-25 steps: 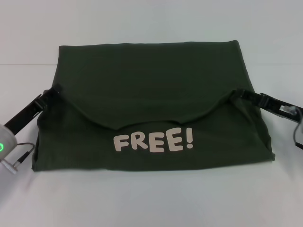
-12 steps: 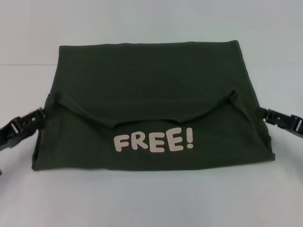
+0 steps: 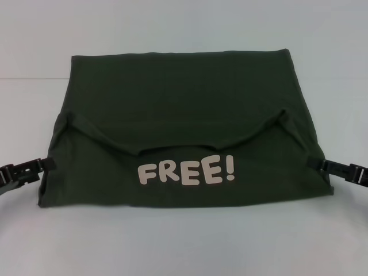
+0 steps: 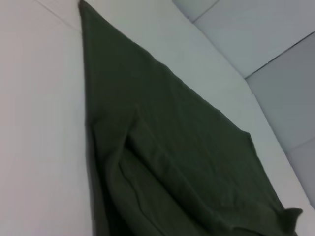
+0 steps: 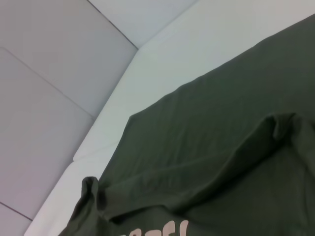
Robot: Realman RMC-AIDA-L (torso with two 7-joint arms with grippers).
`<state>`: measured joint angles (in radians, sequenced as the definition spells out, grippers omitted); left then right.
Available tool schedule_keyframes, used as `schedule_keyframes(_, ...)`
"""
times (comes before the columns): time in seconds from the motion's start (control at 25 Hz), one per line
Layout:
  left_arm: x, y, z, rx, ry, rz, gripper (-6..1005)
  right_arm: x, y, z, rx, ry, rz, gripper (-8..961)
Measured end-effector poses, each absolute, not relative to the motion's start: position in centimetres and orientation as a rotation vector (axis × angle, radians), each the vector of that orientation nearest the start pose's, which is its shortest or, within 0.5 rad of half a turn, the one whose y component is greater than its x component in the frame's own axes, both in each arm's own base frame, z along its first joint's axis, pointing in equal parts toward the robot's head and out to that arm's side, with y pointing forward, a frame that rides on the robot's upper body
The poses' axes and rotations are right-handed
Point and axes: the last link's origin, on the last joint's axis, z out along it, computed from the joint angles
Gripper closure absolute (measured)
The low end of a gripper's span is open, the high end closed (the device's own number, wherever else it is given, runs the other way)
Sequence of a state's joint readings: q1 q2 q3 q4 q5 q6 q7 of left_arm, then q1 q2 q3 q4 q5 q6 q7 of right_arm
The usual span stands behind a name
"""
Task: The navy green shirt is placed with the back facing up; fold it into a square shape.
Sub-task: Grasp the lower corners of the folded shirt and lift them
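Folding is well along: navy green shirt (image 3: 184,126) lies mid-worktop, nearer the far edge than the front one, already down to a wide rectangle. A far flap is laid toward the front, its curved hem just above the cream "FREE!" lettering (image 3: 186,172), so the printed side faces up on the near part.

Left gripper (image 3: 41,166) is seen low at the shirt's left edge, near its front-left corner; right gripper (image 3: 318,164) likewise at the right edge near the front-right corner. Both tips are touching or just off the cloth; contact can't be confirmed. Jaw state can't be told for either side – no cloth is visibly pinched or lifted.

Judged step: btwn folds, w/ both tips lined up on the side edges. Shape is wider than deep, so a square isn't reached yet. Next move prob. calls for a grip near both front corners and a fold of the front edge toward the far side, kept flat so the flap isn't dragged.
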<state>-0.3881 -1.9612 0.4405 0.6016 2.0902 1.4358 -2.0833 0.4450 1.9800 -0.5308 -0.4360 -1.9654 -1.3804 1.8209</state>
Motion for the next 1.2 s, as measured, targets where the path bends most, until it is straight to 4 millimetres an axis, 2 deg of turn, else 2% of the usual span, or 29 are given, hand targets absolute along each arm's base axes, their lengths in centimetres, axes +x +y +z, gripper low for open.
schedule_keyframes(0.32, -37.6, 30.3, 5.6, -1.947, -1.698, -0.689, 188, 34.0, 31.7, 2.1, -2.175, 1.529, 0.811, 88)
schedule_keyframes(0.72, -37.5, 30.1, 3.9, -1.979, -1.686, -0.673, 193, 33.8, 31.8, 1.9, -2.181, 1.525, 0.813, 89)
schedule_keyframes(1.2, -37.4, 29.9, 3.6, -1.991, -1.703, -0.666, 192, 33.7, 32.0, 1.7, -2.18, 1.521, 0.812, 91)
